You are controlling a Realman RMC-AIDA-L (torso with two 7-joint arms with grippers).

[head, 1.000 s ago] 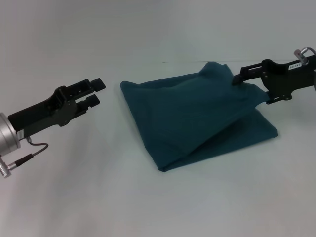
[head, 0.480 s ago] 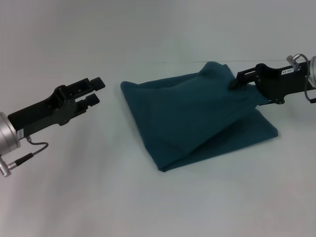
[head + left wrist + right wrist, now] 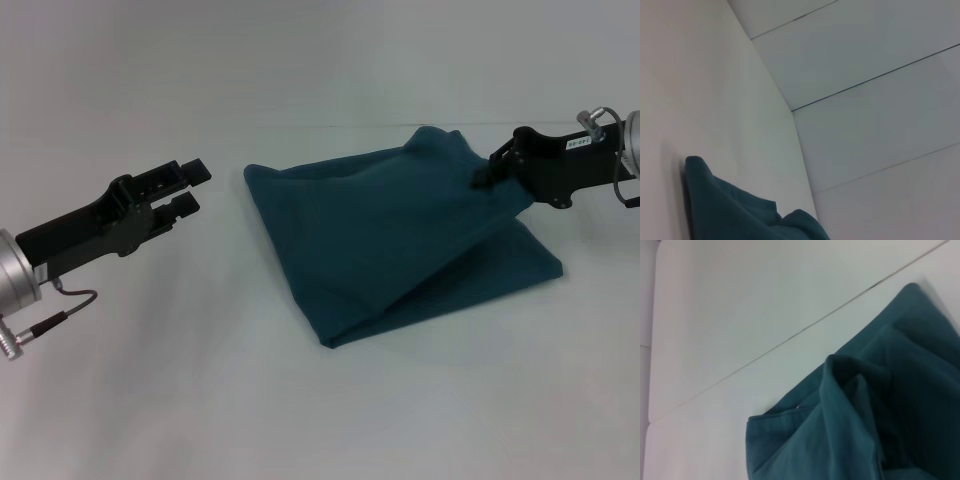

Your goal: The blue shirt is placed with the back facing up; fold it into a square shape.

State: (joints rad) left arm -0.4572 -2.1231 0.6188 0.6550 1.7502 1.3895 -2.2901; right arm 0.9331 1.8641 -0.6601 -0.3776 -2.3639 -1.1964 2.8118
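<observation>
Dark teal-blue cotton shirt folded into rough square, flat on white worktop, centre-right. My right gripper at shirt's far right corner, touching cloth; jaws state cannot tell. My left gripper hovers left of shirt, apart, jaws well open, empty.

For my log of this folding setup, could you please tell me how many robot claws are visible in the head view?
2. The left claw hangs open above the table, left of the blue shirt and apart from it. The right claw is at the shirt's far right corner.
</observation>
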